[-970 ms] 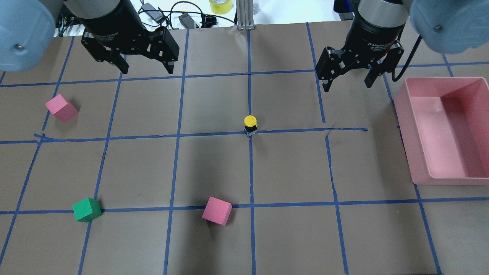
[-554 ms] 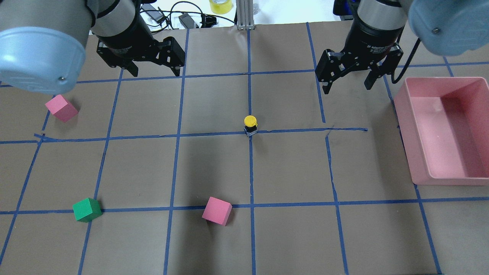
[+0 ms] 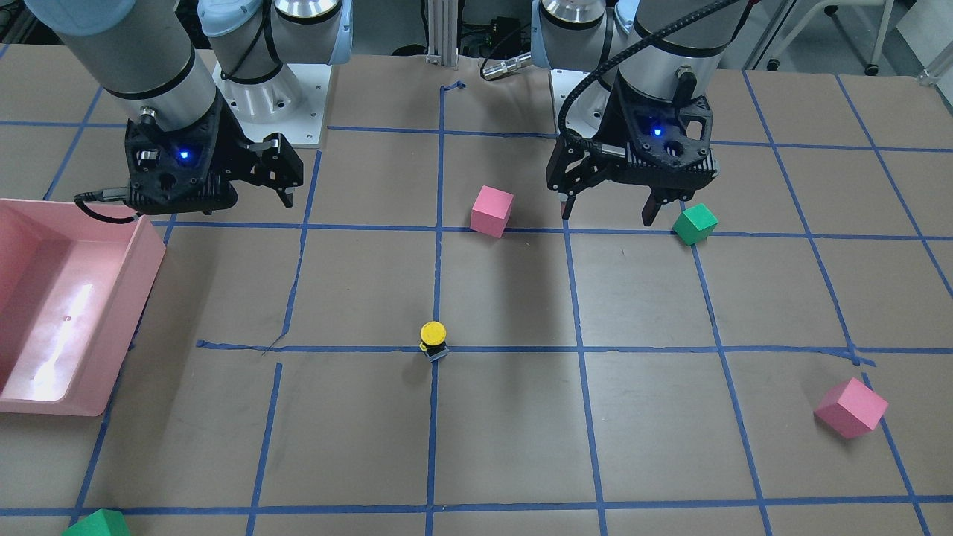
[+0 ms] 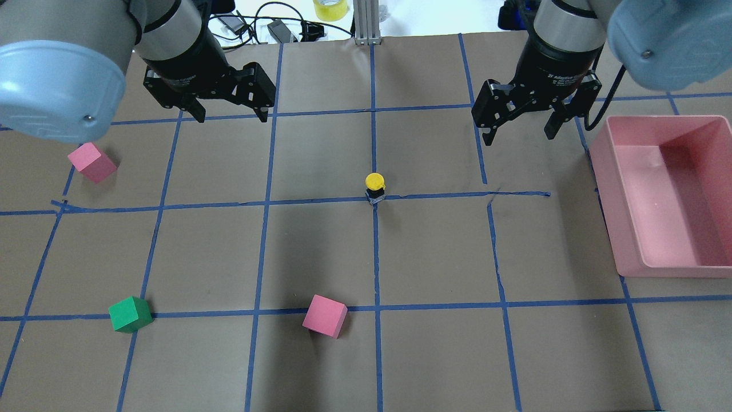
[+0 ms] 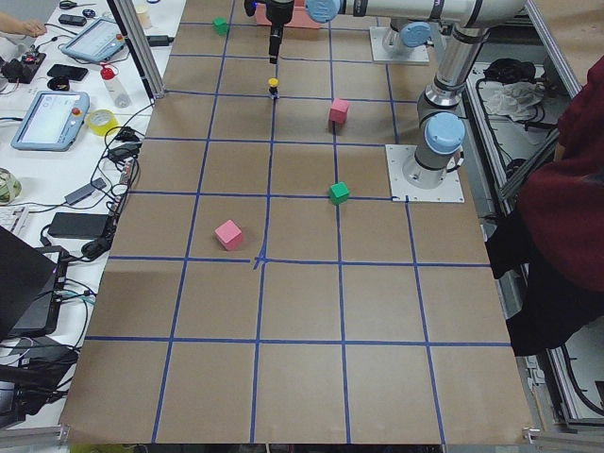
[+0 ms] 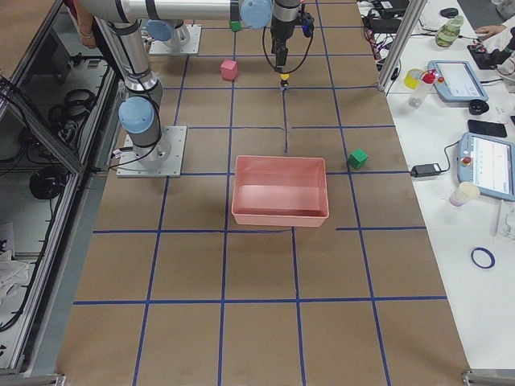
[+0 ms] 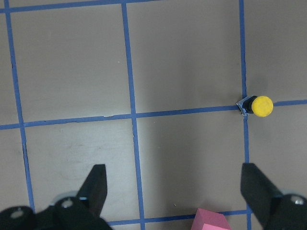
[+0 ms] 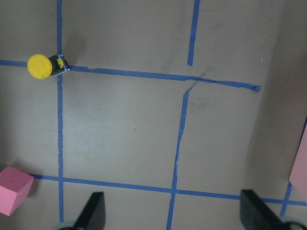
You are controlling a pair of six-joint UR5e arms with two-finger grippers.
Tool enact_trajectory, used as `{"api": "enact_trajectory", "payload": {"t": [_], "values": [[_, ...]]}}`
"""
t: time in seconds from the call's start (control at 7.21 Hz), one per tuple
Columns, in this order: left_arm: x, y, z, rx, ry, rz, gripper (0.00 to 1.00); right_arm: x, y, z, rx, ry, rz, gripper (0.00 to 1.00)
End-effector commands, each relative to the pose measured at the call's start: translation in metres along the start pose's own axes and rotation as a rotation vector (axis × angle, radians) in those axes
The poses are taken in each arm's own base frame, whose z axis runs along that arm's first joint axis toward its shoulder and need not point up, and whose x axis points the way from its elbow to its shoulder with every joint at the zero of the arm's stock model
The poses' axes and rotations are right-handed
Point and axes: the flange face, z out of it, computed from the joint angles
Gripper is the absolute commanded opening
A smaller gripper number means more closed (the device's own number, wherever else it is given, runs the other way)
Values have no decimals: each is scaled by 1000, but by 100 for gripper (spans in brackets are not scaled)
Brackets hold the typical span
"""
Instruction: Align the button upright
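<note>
The button (image 4: 374,187) stands on its grey base with the round yellow cap on top. It sits at a crossing of two blue tape lines (image 4: 258,257) near the middle of the paper-covered counter (image 4: 434,355). Nothing touches it. Both the overhead view and the front-facing view show the cap above the black collar, so it reads as upright.

The left hand (image 4: 231,116) hangs in the air with its two fingers spread wide and nothing between them. In the front-facing view it hangs between a pink foam cube (image 3: 491,211) and a green foam cube (image 3: 695,224), well apart from the button. Its wrist camera shows the button up and to the right of the spread fingertips, and a corner of the pink cube at the bottom edge between them.

The right hand (image 4: 517,136) is also spread and empty, raised above the counter on the other side of the button. It hangs near a pink plastic bin (image 4: 663,118) that rests on the counter. Its wrist camera shows the button at the upper left, beside the tape crossing.

A second pink cube (image 4: 91,162) lies toward the counter's left end. Another green cube (image 3: 97,525) sits at the operators' edge, on the bin's side.
</note>
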Motion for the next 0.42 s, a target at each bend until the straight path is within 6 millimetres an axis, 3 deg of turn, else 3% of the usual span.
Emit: {"api": "enact_trajectory", "payload": {"t": [0.0,0.28], "values": [[-4,2,-1,-30,-14,-5,100,-1,1,-1,21,4,15,100],[-6,3,4,-39,-14,-23,100,-1,2,-12,35,5,10,100]]}}
